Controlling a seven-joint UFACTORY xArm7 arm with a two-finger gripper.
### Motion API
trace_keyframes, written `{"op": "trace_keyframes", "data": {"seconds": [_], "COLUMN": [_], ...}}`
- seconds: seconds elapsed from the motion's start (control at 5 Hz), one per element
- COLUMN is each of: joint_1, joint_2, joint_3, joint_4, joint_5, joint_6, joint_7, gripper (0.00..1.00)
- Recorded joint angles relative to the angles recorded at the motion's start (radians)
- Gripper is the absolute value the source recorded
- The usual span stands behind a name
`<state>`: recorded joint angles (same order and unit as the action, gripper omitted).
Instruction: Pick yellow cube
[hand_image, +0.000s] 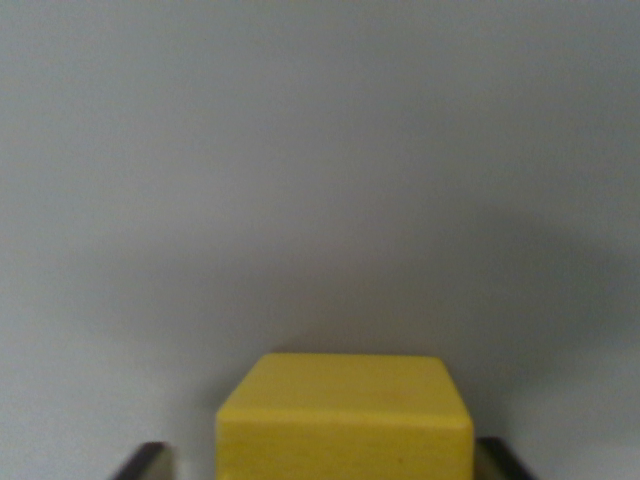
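Yellow cube (344, 418) between tool (322, 462) fingertips, gap on the left side only

Matt yellow cube (345, 415) with faint wood-like grain.

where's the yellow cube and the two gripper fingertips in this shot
yellow cube (345, 415): wrist view, top face near its front edge
fingertip on the wrist view's left (143, 462): wrist view, dark tip at the bottom edge
fingertip on the wrist view's right (500, 460): wrist view, dark tip at the bottom edge
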<state>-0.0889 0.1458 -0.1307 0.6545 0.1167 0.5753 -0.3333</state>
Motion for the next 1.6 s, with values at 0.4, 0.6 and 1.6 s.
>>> {"op": "trace_keyframes", "data": {"seconds": [0.4, 0.6, 1.6], "joint_1": [0.0, 0.0, 0.0002], "joint_2": [-0.001, -0.001, -0.014], "joint_3": [0.0, 0.0, 0.0], "joint_4": [0.002, 0.002, 0.029], "joint_5": [-0.0003, -0.0003, -0.0039], "joint_6": [0.003, 0.003, 0.042], "joint_7": [0.0, 0.0, 0.004], "gripper": [1.0, 1.0, 1.0]}}
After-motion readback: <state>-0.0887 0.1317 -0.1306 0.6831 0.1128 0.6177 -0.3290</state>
